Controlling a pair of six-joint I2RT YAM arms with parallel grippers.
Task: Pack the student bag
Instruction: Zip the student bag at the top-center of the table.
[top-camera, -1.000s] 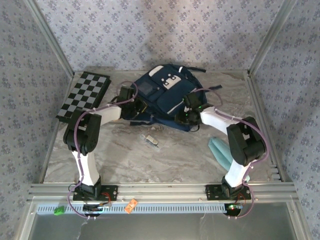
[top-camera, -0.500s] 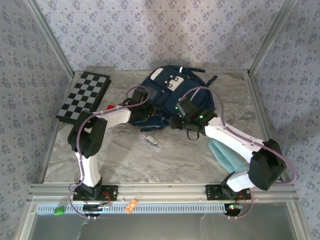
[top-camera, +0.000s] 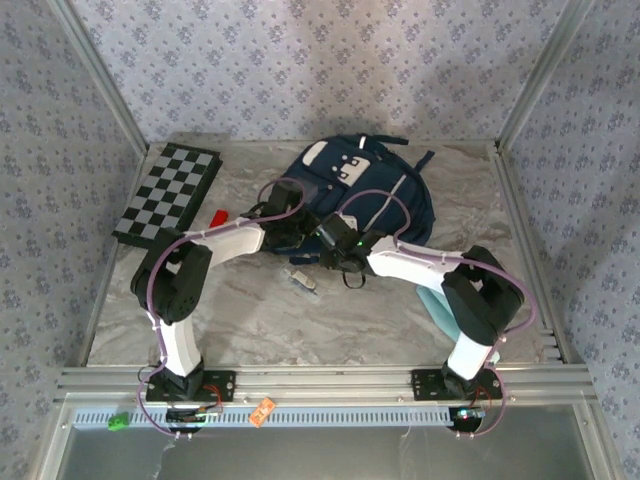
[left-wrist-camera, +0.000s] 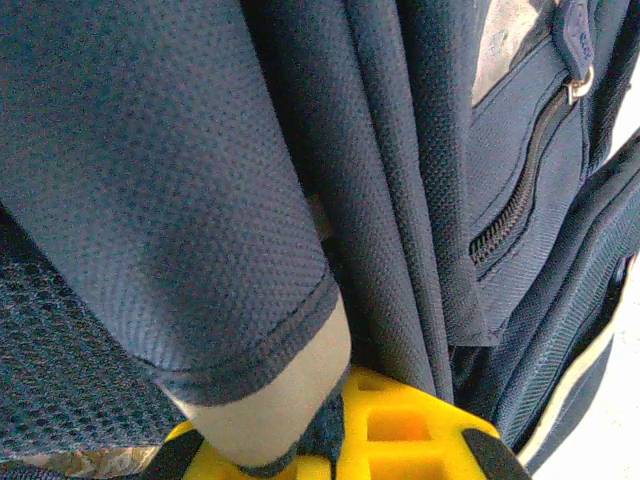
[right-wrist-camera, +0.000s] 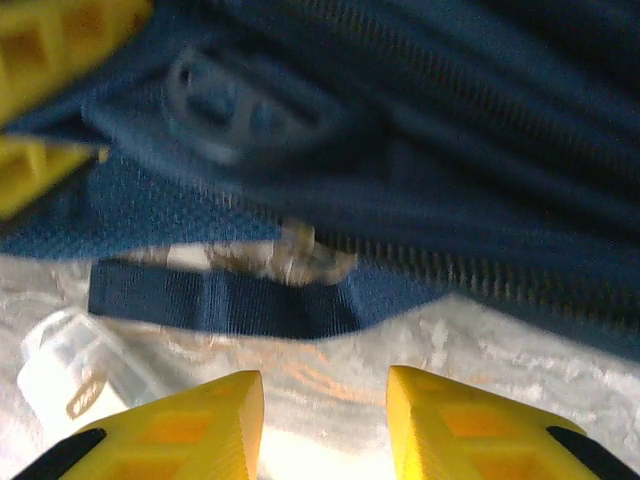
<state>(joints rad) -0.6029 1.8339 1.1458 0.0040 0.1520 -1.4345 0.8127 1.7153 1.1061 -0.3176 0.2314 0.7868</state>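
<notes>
From above, the large navy blue fabric student bag (top-camera: 372, 197), with white patches on its front pocket, lies at the back centre of the grey marbled table (top-camera: 250, 315). The left gripper (top-camera: 298, 235) and right gripper (top-camera: 325, 243) meet at its near edge. A black-and-white checkered chessboard (top-camera: 168, 190) lies to the far left, a small clear plastic object (top-camera: 300, 279) sits just in front of the bag, and a teal item (top-camera: 437, 300) lies by the right arm. In the left wrist view, the yellow fingers are closed on a fold of the bag's fabric beside a zipper. In the right wrist view, the fingers stand apart over bare table, holding nothing, facing the bag's zipper and a dark strap.
</notes>
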